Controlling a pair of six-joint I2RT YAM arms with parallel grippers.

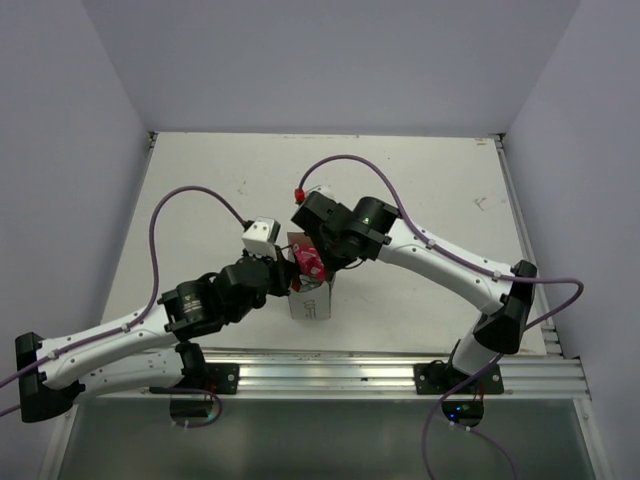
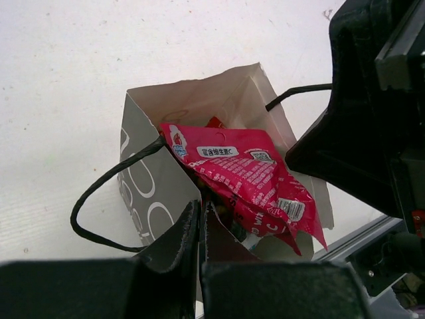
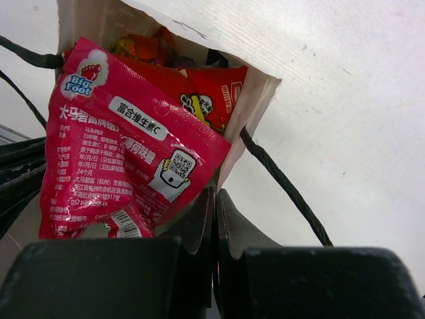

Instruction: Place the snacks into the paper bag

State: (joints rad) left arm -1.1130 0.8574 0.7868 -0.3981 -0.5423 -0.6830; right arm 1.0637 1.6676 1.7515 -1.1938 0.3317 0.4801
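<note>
The white paper bag (image 1: pixel 312 303) stands upright near the table's front edge, between both grippers. My left gripper (image 1: pixel 288 282) is shut on the bag's near wall (image 2: pixel 143 173); its jaws (image 2: pixel 200 216) pinch the wall edge. My right gripper (image 1: pixel 322 272) is shut on the opposite wall (image 3: pixel 255 100), jaws pressed together (image 3: pixel 216 206). The magenta packet (image 2: pixel 246 176) lies tilted across the bag's mouth, partly sticking out; it also shows in the right wrist view (image 3: pixel 126 153). The red-orange packet (image 3: pixel 199 93) sits inside beneath it, with another colourful packet (image 3: pixel 136 46) behind. The pale blue-clear packet shows in the bag's mouth, below the magenta one.
The bag's black loop handles (image 2: pixel 86 199) (image 3: pixel 285 186) hang outward on both sides. The left arm's white camera block (image 1: pixel 260 235) sits just left of the bag. A metal rail (image 1: pixel 380 370) runs along the table's front edge. Purple cables (image 1: pixel 190 195) arch over the table.
</note>
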